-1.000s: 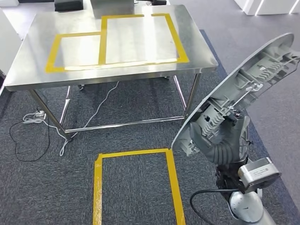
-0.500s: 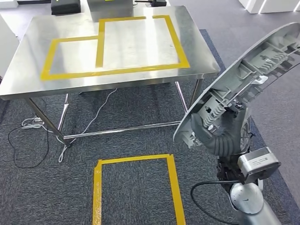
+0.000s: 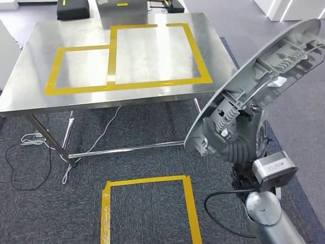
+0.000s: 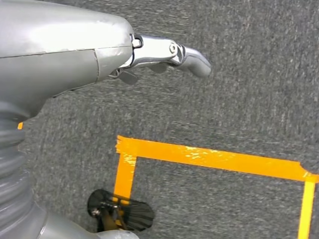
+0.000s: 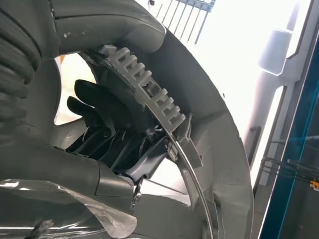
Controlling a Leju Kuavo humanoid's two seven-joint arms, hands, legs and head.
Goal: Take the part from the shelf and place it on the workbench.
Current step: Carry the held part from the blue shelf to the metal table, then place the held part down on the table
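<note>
A large grey curved plastic part (image 3: 264, 76) with ribs on its inner side is held up at the right of the head view. My right hand (image 3: 239, 145) grips it from below at its lower end. In the right wrist view the dark fingers (image 5: 95, 117) reach in among the ribs of the part (image 5: 150, 94). The steel workbench (image 3: 34, 91) with yellow tape rectangles stands ahead, to the left of the part. My left hand (image 4: 112, 50) hangs over the carpet with fingers stretched out and nothing in it.
A yellow tape rectangle (image 3: 186, 190) marks the carpet in front of the bench. White and black cables (image 3: 30, 140) lie under the bench's left side. A black case (image 3: 72, 9) and a grey box (image 3: 122, 7) stand beyond the bench's far edge.
The whole view has shifted: the camera has moved and the bench appears a little lower in the picture. The part has risen slightly in my right hand.
</note>
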